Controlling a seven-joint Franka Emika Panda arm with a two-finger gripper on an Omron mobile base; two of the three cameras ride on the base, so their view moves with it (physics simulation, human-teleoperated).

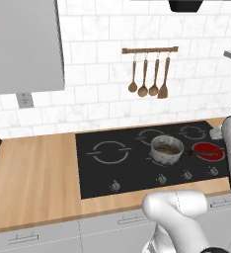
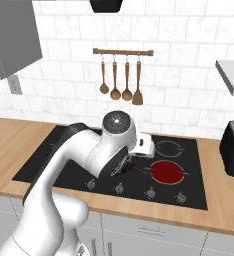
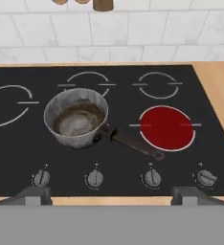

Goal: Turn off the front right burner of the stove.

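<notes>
Glowing red, the front right burner faces the end effector, fingers spread wide, gripping nothing.

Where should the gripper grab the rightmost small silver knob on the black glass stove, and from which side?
Grip the raised bar across the rightmost small silver knob, probably the one for the glowing red front right burner. That bar lies turned sideways, unlike the other knobs' upright ones. Come from above the black glass stove, with the fingers either side of the bar.
</notes>
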